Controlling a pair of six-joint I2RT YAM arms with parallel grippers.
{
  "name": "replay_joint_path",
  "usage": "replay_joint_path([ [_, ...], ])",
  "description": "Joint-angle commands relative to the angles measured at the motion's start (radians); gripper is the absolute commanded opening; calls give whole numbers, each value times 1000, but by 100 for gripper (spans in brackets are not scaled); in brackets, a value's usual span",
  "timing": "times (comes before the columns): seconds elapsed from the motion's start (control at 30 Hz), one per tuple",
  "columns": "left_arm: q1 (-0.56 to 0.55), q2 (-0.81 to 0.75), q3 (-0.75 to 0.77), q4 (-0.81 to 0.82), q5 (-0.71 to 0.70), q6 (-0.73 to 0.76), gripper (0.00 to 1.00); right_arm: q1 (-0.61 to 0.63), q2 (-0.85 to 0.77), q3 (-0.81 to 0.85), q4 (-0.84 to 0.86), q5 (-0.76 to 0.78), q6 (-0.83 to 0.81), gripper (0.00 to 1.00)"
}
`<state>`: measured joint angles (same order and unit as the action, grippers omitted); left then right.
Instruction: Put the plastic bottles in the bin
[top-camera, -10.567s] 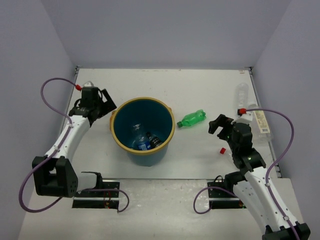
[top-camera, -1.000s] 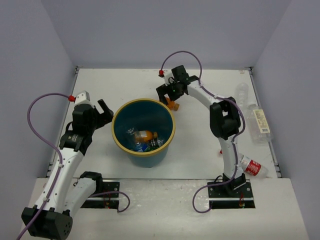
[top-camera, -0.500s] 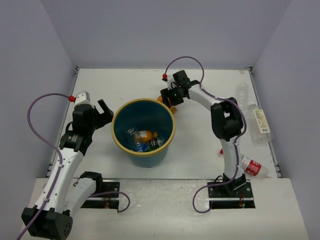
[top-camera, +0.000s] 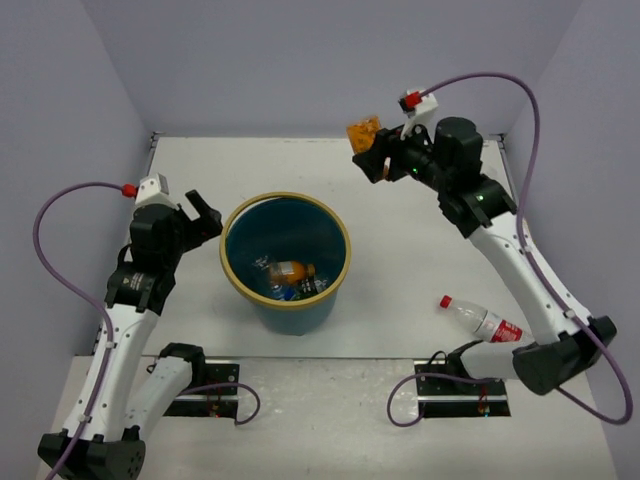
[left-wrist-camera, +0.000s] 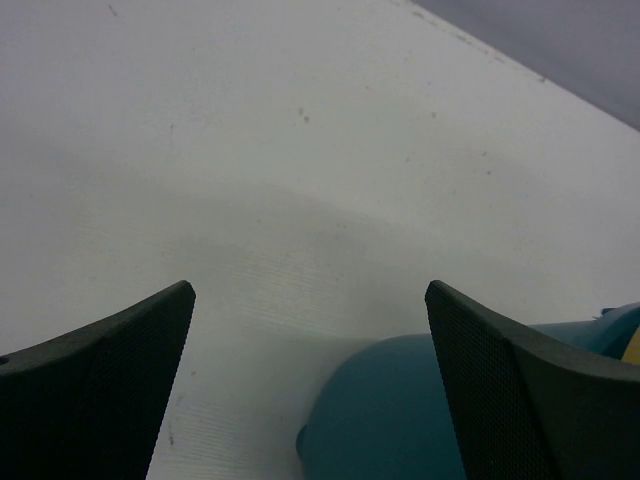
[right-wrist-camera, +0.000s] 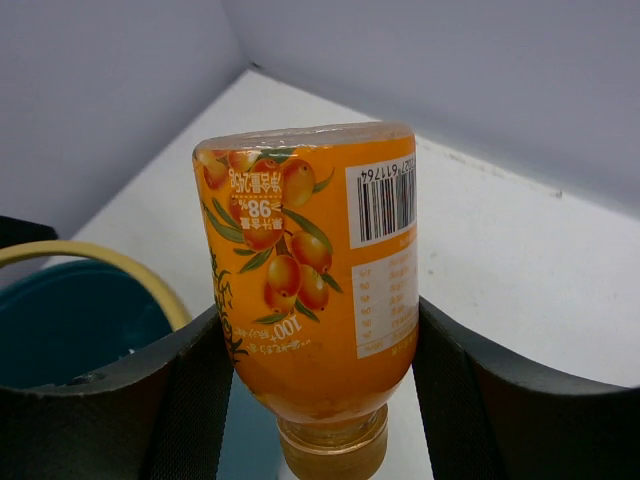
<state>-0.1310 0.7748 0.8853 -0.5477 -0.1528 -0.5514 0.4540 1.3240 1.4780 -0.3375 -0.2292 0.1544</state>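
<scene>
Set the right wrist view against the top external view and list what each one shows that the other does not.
Only the right wrist view: the barcode and fruit print on the orange-label bottle, held cap-down in the right gripper. Only the top external view: the open left gripper beside the bin, bottles inside it, and a red-capped bottle lying near the right arm's base. Both: that gripped bottle and the bin's tan-yellow rim.

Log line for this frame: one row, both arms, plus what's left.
right gripper: shut on orange-label bottle, in air, not over bin | left gripper: open, empty, beside bin | remaining: red-label bottle and two clear bottles lying on table
</scene>
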Motion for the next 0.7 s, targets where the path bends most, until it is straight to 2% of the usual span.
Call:
replay_joint_path([
  [0.0, 5, -43, 79, -12, 3, 39, 100, 81, -79, -48, 22, -100, -5, 17],
  [0.13, 5, -64, 86, -23, -3, 41, 100, 282, -109, -59, 20, -82, -49, 22],
  [0.27, 5, -72, 80, -41, -35, 41, 100, 365, -76, -83, 40, -119, -4, 23],
  [0.33, 5, -71, 78, -49, -42, 42, 100, 405, -55, -99, 45, -96, -3, 27],
  [0.37, 5, -70, 78, -51, -44, 43, 100, 428, -43, -102, 44, -82, -2, 34],
  [0.4, 5, -69, 78, -50, -44, 44, 100, 446, -34, -100, 39, -70, 0, 46],
  [0.47, 5, -71, 78, -48, -44, 44, 100, 462, -13, -91, 26, -50, 6, 84],
  [0.5, 5, -70, 79, -48, -43, 45, 100, 466, -11, -89, 23, -37, 10, 99],
  [0.67, 5, -84, 72, -43, -41, 44, 100, 466, -34, -65, -11, 157, 69, 99],
])
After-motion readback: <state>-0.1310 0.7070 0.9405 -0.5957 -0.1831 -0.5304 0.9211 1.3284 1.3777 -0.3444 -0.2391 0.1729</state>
